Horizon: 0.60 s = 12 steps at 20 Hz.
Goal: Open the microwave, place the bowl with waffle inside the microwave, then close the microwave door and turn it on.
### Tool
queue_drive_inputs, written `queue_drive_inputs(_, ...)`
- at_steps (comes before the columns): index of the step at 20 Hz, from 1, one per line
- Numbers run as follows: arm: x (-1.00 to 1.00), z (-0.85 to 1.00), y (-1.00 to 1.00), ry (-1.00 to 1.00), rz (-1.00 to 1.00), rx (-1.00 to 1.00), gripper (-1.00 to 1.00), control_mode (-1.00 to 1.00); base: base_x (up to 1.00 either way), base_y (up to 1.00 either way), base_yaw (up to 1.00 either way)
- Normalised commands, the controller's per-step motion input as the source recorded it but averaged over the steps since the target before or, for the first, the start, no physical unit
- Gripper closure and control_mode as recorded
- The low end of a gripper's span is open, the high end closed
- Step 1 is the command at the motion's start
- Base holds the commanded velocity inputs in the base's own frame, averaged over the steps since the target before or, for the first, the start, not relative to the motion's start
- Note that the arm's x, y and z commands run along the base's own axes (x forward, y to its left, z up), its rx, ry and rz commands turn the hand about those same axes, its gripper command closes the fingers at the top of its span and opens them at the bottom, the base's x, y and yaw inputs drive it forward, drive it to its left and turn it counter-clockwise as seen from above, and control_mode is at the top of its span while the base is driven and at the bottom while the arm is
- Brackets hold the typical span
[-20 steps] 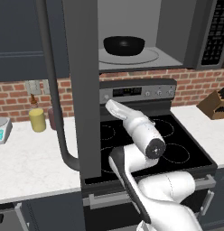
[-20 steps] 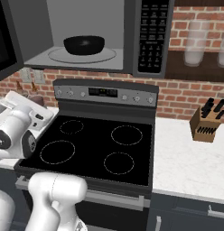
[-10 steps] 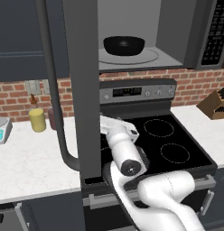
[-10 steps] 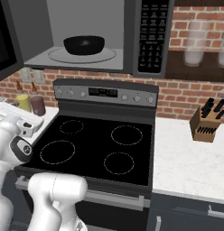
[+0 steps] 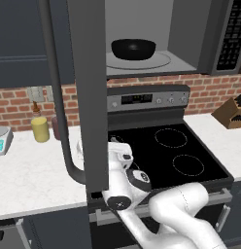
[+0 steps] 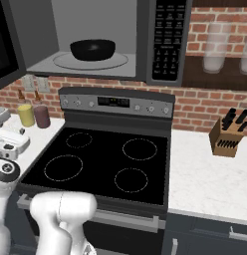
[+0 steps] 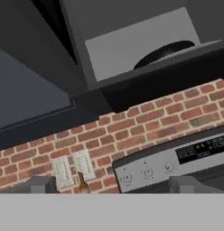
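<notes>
Tool (image 7: pixel 112 187) is sitting low in front of the stove (image 5: pixel 161 151), beside the white table (image 5: pixel 30 170), and its two fingers are standing wide apart, gripping nothing. In the left base view the white hand is partly hiding behind the microwave door (image 5: pixel 88 92), which is hanging fully open toward the camera with its curved grey bar handle (image 5: pixel 59 112). Behind, a yellow jar (image 5: pixel 40 129) is standing on the table near the brick wall (image 7: pixel 145 122). Higher and farther, the microwave (image 6: pixel 165 40) is showing its light grey inside, and the bowl (image 6: pixel 92 50) is resting on the round turntable (image 6: pixel 90 62). I cannot tell whether the waffle is lying inside the bowl.
</notes>
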Motion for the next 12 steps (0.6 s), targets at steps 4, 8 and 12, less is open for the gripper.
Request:
queue_drive_inputs(4,-0.47,0.54,0.73,0.01,-0.15,-0.11,-1.0,-1.0,0.0,0.0,0.0)
queue_drive_inputs(8,-0.38,0.56,0.71,0.03,-0.18,-0.12,-1.0,-1.0,0.0,0.0,0.0)
queue_drive_inputs(12,-0.44,0.38,0.66,0.01,-0.22,-0.13,-1.0,-1.0,0.0,0.0,0.0)
